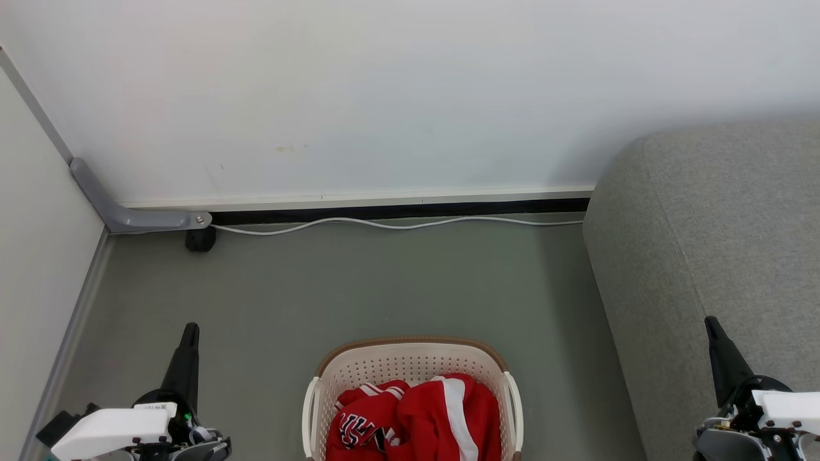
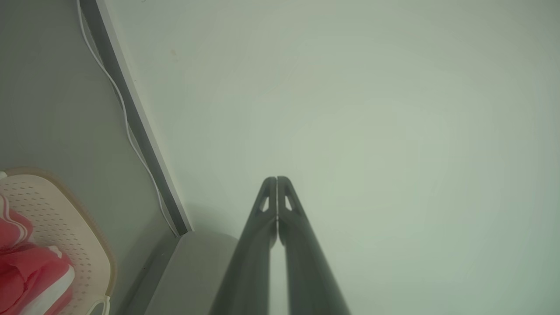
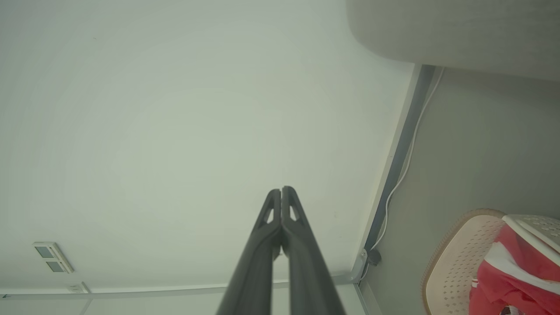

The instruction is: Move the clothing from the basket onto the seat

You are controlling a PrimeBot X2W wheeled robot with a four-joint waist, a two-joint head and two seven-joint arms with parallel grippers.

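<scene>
Along the bottom edge, basket [image 1: 410,363] and clothing [image 1: 426,416] are cut off; left pincer [image 1: 190,329] and right pincer [image 1: 710,322] are closed, empty.

Red white-striped clothing [image 1: 416,416], cream perforated basket [image 1: 403,365], grey seat [image 1: 711,243].

Holds the left gripper [image 1: 190,333], two long dark tapered fingers, at the lower left of the head view, tips pointing up, with the white boxy left wrist housing [image 1: 112,430] below it. Holds the matching dark right gripper [image 1: 712,326] at the lower right, above the white right wrist housing [image 1: 789,402]. Presses each pair of fingers flat together, tips touching, closed on nothing.
</scene>
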